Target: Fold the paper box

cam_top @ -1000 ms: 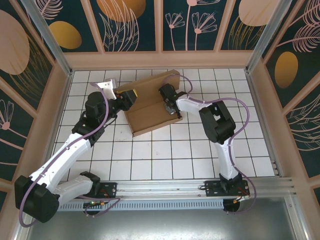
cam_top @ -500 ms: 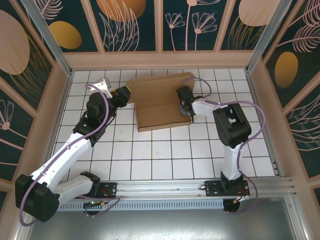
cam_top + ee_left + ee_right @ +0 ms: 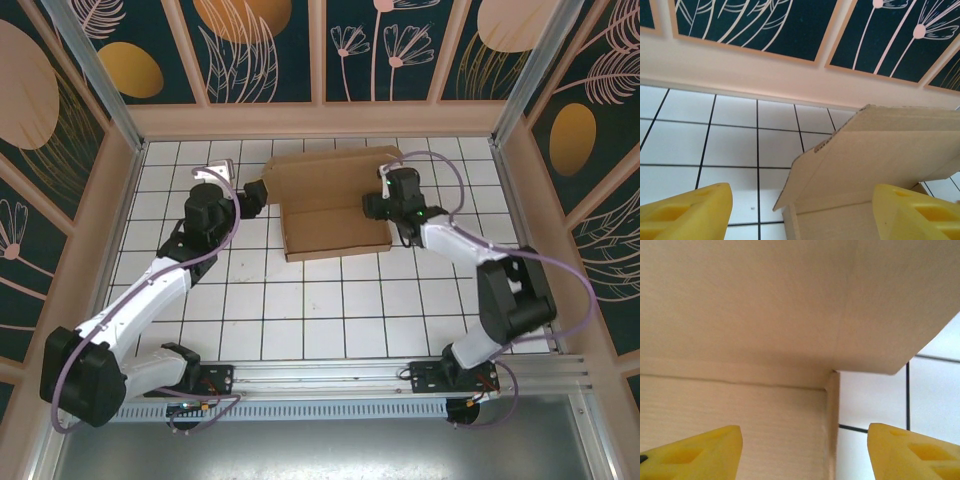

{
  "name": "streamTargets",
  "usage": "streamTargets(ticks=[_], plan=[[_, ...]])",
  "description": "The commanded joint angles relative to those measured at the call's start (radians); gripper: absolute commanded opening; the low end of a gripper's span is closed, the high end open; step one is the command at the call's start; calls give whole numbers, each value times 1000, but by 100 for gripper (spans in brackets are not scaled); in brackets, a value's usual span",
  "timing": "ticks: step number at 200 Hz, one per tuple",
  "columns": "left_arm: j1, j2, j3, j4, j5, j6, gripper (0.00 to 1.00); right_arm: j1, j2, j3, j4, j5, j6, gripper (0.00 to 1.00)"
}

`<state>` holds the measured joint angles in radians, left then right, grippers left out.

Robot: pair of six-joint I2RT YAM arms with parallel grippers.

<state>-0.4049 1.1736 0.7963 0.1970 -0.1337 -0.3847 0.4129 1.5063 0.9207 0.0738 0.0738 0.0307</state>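
Brown corrugated paper box [image 3: 335,232], unprinted, half-folded, lid flap [image 3: 330,175] raised

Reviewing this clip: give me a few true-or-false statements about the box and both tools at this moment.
1. The paper box lies on the tiled table. True.
2. The left tool is clamped shut on a flap. False: its fingers stand wide apart.
3. A flap stands raised above the box's base. True.
4. The right tool is at the box's left edge. False: it is at the right edge, open.
5. The box is printed with flowers. False: it is plain brown cardboard.
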Motion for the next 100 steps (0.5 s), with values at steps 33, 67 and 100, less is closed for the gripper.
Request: streamTargets(ticks=[33,67,100], plan=[[66,74,-124,341,103,34,72,-40,-113,-86,289,-152,-181,68],[65,123,-199,592,203,268,72,-85,-156,-149,554,-556,-180,69],[74,154,-168,548,337,459,75,-98,-120,-115,587,-723,-277,70]])
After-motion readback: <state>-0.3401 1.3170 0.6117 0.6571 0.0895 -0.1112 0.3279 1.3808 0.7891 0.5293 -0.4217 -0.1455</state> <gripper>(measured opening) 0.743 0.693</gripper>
